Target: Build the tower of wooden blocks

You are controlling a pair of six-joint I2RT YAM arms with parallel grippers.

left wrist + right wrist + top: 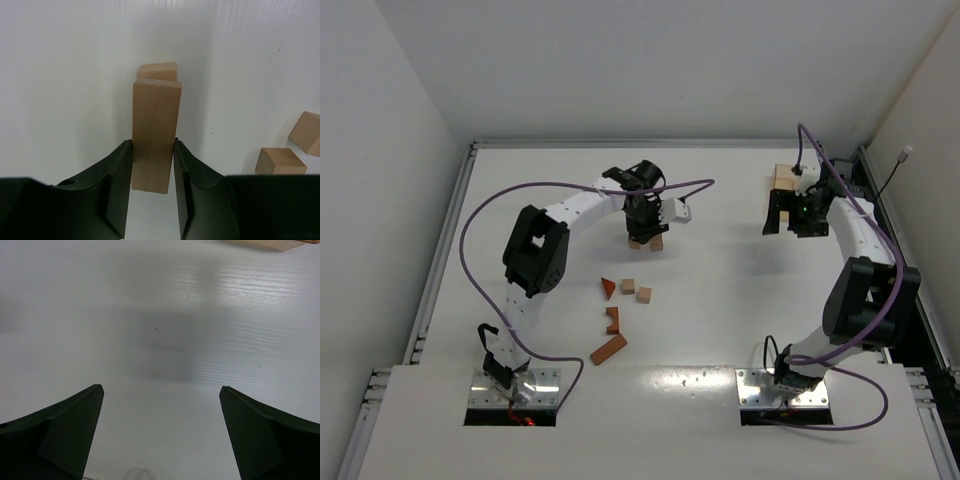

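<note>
Our left tool (152,152) is clamped on a tan bar (156,120), held flat across the two tan blocks (159,71) where the tower (646,242) begins, above the centre of the top view. Our right tool (161,392) stands apart and holds nothing. If we release the bar while it is tilted, it may topple and push the blocks away.

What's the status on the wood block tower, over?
Left gripper shut on flat-lying light-tan wooden bar block, second tan block just beyond. Right gripper open, empty, above white table. Reddish-brown wooden pieces loose nearby, nothing blocking.
</note>
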